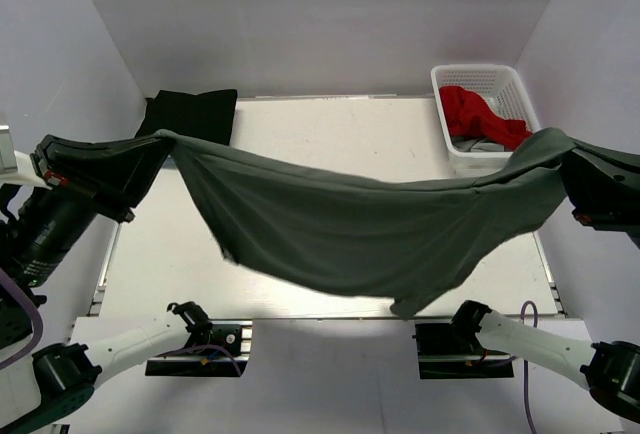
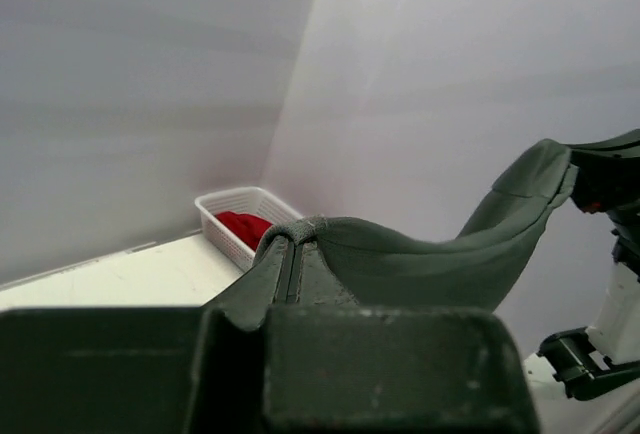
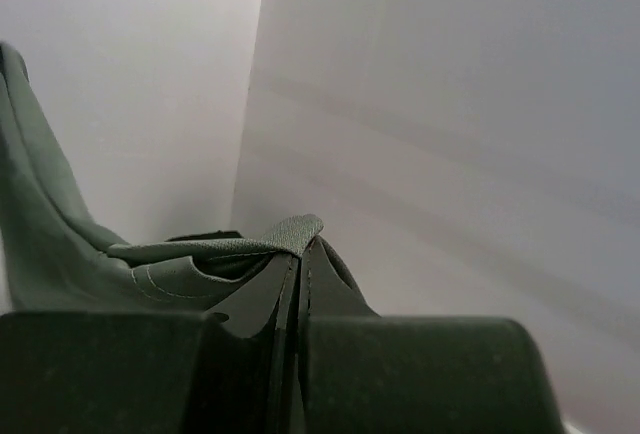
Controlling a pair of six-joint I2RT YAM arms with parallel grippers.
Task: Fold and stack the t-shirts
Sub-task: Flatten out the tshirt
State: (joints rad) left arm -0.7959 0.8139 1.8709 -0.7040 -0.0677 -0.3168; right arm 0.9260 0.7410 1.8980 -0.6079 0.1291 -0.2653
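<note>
Left gripper point(image 2: 293, 254) and right gripper point(image 3: 300, 259) each pinch an edge of the dark grey t-shirt point(image 1: 350, 224), which sags in mid-air above the table point(image 1: 330, 119); it looks light and limp, best held by opposite corners.

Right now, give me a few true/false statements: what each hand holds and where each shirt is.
1. The left hand and right hand are both shut on the dark grey t-shirt. True.
2. The dark grey t-shirt lies folded flat. False: it hangs stretched between the hands, sagging in the middle.
3. The red t-shirt is in the white basket. True.
4. The black t-shirt is in the basket too. False: it lies at the table's far left corner.
</note>
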